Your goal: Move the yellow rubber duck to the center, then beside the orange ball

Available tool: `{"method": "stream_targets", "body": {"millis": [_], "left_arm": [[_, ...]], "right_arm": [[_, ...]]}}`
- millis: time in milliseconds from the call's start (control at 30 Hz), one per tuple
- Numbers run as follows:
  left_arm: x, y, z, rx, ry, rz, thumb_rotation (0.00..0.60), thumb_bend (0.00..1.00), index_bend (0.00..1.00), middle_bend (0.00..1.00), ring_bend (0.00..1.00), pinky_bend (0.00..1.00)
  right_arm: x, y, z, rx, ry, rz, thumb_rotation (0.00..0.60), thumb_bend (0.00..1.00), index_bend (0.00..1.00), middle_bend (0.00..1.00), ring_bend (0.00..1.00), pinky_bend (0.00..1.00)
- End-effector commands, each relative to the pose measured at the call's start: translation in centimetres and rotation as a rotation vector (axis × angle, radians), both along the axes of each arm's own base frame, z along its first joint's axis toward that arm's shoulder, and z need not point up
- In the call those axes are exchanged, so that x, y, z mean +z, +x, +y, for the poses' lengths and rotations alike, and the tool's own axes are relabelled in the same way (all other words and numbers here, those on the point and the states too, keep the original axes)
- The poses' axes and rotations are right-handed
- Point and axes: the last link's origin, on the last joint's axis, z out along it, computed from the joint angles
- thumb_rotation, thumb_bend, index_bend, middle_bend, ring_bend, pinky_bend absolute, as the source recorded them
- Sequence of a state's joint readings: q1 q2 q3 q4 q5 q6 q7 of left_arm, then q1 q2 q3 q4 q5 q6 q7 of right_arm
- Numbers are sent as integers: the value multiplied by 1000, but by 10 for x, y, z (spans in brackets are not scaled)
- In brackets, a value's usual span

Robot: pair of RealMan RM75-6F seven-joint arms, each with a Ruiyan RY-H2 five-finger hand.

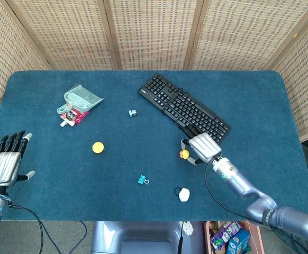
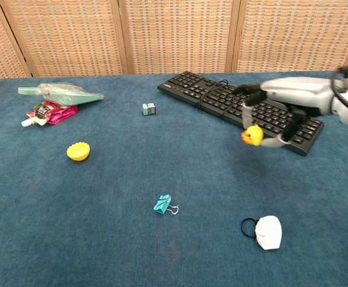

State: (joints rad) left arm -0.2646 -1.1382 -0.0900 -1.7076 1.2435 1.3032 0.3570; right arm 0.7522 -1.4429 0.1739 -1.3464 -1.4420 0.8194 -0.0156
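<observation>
Aloft, yellow rubber duck [image 2: 252, 135] pinched in right hand [image 2: 284, 98] fingers [image 2: 246, 113], seemingly just beside keyboard [image 1: 184, 107] edge; left hand [image 1: 6, 164] fingers spread.

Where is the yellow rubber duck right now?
The yellow rubber duck is held in the right hand, lifted above the table right of centre, just in front of the keyboard in both views.
</observation>
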Motion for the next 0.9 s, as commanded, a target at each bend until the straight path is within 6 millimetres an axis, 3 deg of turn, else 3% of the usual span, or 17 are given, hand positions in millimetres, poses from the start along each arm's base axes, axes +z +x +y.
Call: {"method": "stream_targets", "body": {"millis": [33,233,500,800,900], "left_arm": [[0,-1,0,1,-2,1,600,0,0,0,0,0],[3,-2,1,7,0,-9,600,0,0,0,0,0],[5,-3,3,14,-3,-20,600,0,0,0,0,0],[5,-3,3,15,-9,-26,600,0,0,0,0,0],[5,-3,4,16,-11,-28,600,0,0,0,0,0]], "right_arm": [[-12,27,-9,24,23,11,600,311,513,0,0,0],[-37,46,-17,15,53,43,600,312,513,0,0,0],[-71,43,-12,1,86,109,600,311,513,0,0,0],[-85,44,-8,12,81,124,600,312,511,0,0,0],[-87,42,-7,17,78,142,600,288,427,0,0,0]]}}
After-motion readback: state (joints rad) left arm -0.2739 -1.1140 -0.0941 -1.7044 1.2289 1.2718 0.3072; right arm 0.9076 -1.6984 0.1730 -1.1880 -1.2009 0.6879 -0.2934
